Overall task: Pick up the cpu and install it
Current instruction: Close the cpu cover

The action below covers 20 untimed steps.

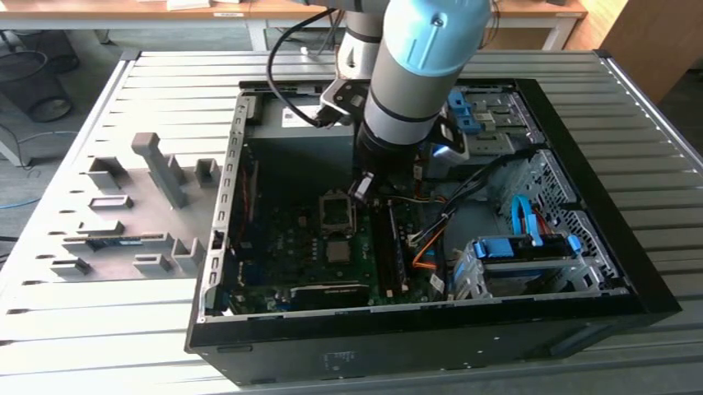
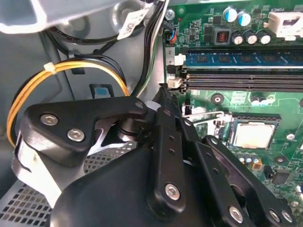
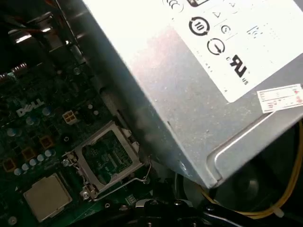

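**End effector in the case, cpu already in its socket**

I have the end effector (image 1: 361, 186) low inside the case (image 1: 439, 329), above the motherboard (image 2: 208, 28); it is shut on nothing. The cpu (image 3: 46, 197) lies flat in the socket, just beside the socket's open load plate.

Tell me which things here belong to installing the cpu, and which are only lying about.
For the job: cpu; socket under it, with its open load plate; gripper.
Lying about: grey box; yellow cables; memory stick on the grey holder.
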Tool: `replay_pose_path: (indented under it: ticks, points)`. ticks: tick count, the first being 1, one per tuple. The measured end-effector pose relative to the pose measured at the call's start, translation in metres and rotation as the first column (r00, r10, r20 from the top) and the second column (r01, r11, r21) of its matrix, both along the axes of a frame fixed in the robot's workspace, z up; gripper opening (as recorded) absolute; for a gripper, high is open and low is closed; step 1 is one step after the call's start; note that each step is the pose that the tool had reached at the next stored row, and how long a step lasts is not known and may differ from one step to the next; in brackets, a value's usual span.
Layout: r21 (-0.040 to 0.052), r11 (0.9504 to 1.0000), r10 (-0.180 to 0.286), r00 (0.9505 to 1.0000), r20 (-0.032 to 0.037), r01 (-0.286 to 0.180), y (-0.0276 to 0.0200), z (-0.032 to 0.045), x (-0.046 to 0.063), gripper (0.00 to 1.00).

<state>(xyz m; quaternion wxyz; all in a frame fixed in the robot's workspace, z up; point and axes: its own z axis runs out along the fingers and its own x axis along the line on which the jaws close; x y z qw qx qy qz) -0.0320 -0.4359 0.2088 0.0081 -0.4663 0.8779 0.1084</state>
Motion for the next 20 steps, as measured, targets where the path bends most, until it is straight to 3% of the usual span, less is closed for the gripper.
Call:
replay_pose_path:
  ticks: [20]
  points:
    - [-0.0005,1.0,0.0,1.0,-0.0002,0.0,-0.0013,-0.0116,-0.006,0.1]
